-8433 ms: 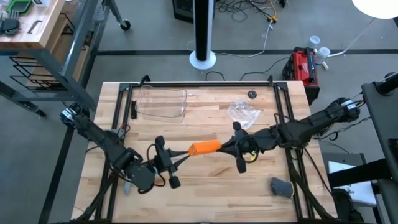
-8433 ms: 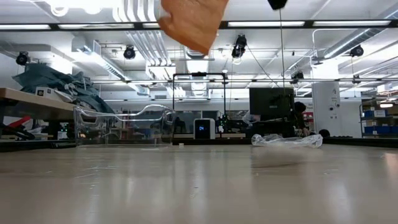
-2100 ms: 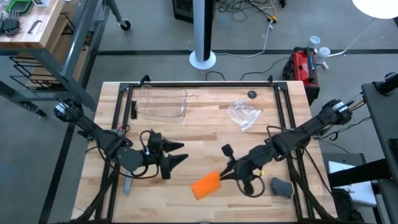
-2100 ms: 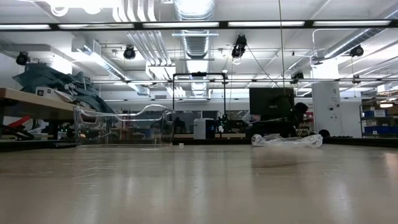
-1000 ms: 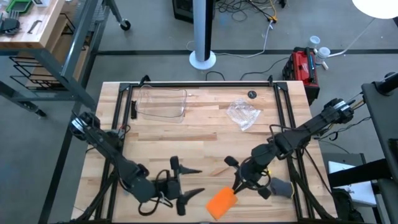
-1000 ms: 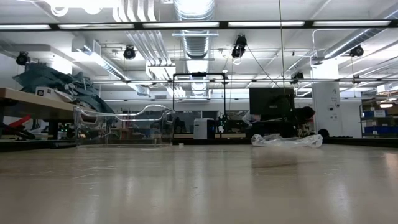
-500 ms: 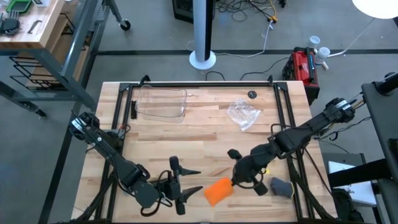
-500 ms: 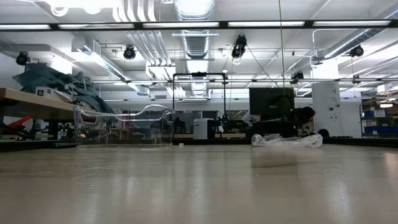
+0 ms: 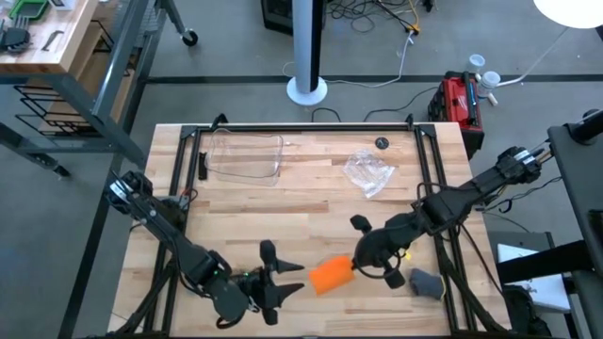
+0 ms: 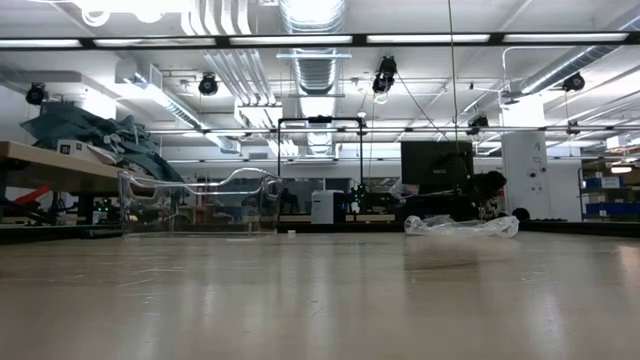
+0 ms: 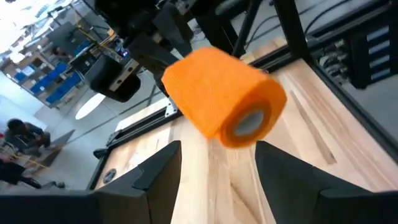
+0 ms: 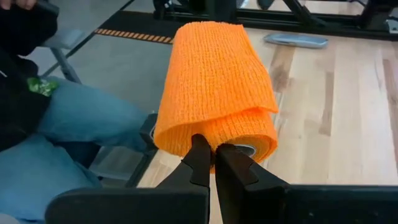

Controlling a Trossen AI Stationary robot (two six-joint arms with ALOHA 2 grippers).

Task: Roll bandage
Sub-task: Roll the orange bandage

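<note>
The bandage [image 9: 331,275] is a stubby bright orange roll with a grey core, held above the near middle of the table. Its one end faces my right gripper [image 9: 355,267], which is shut on it. The other end [image 11: 251,122] faces my left gripper [image 9: 288,279], which stands open just to the roll's left. The left gripper's fingers [image 11: 159,180] are apart and short of the roll. The low view shows neither the roll nor a gripper. My right gripper pinches the rim of the roll's end [image 12: 214,144] between its two fingers [image 12: 200,163], beside the grey core. The fingers come from the table's right, along the roll's axis. The roll [image 12: 214,87] sticks out beyond the fingertips toward the left gripper and looks clear of the table.
A clear plastic container [image 9: 247,155] stands at the far left and crinkled clear wrap [image 9: 367,171] at the far right. A small dark disc [image 9: 381,143] lies near the far rail. A grey object [image 9: 426,282] lies right of my right gripper. A person's blue trouser leg [image 12: 62,143] is beyond the near edge.
My right gripper has carried the roll from the table's near edge toward the far edge and a little left, closer to the open left gripper. The roll has stayed in the hold.
</note>
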